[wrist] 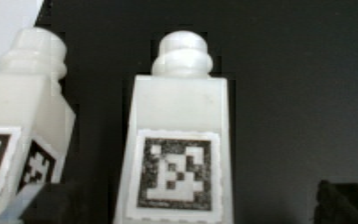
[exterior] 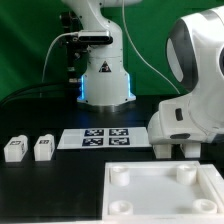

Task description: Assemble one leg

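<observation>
In the wrist view two white legs stand side by side on the black table, each with a rounded peg at its far end. One leg [wrist: 179,140] with a black-and-white tag lies centred between my fingers. The other leg [wrist: 25,115] is beside it, partly cut off. My gripper [wrist: 176,214] is open, above the centred leg. Two dark fingertips show at the frame's edge. In the exterior view two more legs [exterior: 15,149] [exterior: 43,148] stand at the left. My arm's hand [exterior: 176,140] is low at the right, and it hides the fingers.
The marker board [exterior: 105,137] lies flat in the middle of the table. The large white square piece with round corner sockets [exterior: 150,195] lies in front. A white robot base [exterior: 105,80] stands at the back.
</observation>
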You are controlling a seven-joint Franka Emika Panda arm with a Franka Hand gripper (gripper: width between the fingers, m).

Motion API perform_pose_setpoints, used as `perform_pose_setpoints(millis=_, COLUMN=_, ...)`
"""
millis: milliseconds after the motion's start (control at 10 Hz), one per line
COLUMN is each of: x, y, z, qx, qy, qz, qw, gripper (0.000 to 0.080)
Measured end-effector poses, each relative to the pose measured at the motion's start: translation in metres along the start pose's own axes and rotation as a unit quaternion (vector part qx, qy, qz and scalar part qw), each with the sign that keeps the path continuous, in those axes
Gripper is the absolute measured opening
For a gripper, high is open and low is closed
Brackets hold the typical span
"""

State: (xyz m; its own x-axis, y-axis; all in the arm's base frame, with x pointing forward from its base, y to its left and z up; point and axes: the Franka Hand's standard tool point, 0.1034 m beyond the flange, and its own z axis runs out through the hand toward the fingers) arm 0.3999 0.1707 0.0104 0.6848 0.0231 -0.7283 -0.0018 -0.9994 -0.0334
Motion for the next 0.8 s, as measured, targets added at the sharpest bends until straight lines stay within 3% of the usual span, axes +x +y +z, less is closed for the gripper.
perform_pose_setpoints(millis=100, x=0.0, y=0.0, z=0.0001, qx=0.0, qy=0.0, qz=0.0, qw=1.0, gripper=0.0649)
perform_pose_setpoints(millis=300, x=0.0, y=0.0001, z=0.0002, qx=0.0, qy=0.0, qz=0.0, qw=1.0, gripper=0.0365)
perform_pose_setpoints(millis=400, x=0.0, y=0.0001, z=0.0002, qx=0.0, qy=0.0, qz=0.0, qw=1.0, gripper=0.0365)
perform_pose_setpoints(millis=500, x=0.0, y=0.0001, z=0.0002, qx=0.0, qy=0.0, qz=0.0, qw=1.0, gripper=0.0291)
perform_pose_setpoints(millis=800, x=0.0, y=0.0001, z=0.0002, qx=0.0, qy=0.0, qz=0.0, qw=1.0, gripper=0.0291)
